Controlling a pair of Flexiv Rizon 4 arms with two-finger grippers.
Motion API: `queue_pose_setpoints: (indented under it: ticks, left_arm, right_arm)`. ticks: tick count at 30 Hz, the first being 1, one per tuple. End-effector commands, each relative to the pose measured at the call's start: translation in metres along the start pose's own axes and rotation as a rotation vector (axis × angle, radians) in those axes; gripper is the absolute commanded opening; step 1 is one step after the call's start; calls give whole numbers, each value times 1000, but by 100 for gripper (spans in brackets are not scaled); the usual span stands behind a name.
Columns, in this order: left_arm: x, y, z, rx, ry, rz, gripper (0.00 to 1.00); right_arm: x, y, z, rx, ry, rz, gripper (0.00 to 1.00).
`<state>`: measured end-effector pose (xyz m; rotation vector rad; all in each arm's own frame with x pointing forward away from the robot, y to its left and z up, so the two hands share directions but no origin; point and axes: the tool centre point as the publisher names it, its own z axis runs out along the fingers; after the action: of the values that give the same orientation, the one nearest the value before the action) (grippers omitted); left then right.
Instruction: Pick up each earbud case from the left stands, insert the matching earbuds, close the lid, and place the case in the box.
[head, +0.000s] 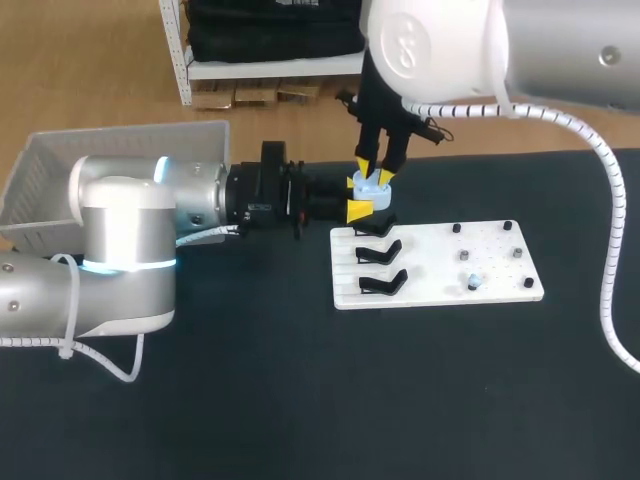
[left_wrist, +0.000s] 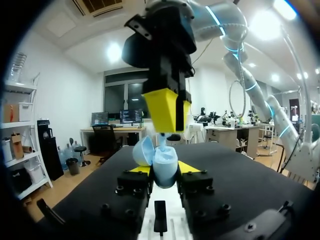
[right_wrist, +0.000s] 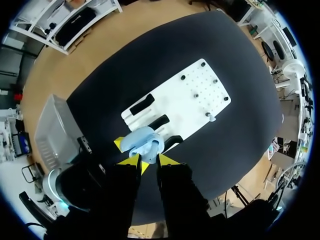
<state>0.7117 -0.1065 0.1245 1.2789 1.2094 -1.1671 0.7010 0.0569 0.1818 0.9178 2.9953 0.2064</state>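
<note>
Left gripper (left_wrist: 164, 169) is pinching the open light-blue case (left_wrist: 165, 161) from both sides, just off the white board's (head: 430, 262) far left corner. The right gripper (left_wrist: 167, 114) hangs right over it, and it's got a bud. I'd come straight down slowly, keeping the case level and staying clear of the lid (left_wrist: 142, 150).

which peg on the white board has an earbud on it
The near-edge peg closer to the black stands; it holds a pale blue earbud, the other pegs are bare.
</note>
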Motion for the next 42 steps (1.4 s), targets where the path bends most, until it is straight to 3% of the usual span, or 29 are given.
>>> queue_pose_setpoints:
  ticks: [1,19,21,26,32,34,39,42]
  left_arm:
    - [0,-3,0,-8,-3,4,0]
    - [0,-3,0,-8,-3,4,0]
    - [0,-3,0,-8,-3,4,0]
    - [0,-3,0,-8,-3,4,0]
    - [0,-3,0,-8,-3,4,0]
    - [0,-3,0,-8,-3,4,0]
    - [0,-3,0,-8,-3,4,0]
    - [0,-3,0,-8,-3,4,0]
  right_arm:
    - [-1,0,1,-3,-4,6,0]
    - [-4,-4,8,7,4,21,0]
    - [-4,-4,8,5,4,21,24]
    - [-3,-4,8,-3,6,19,49]
    - [5,-13,-12,-56,-1,-3,36]
    - [9,-21,-22,-100,4,-38,36]
    - [16,-47,-28,-177,23,-257,37]
    - [11,-69,-22,-173,8,-344,29]
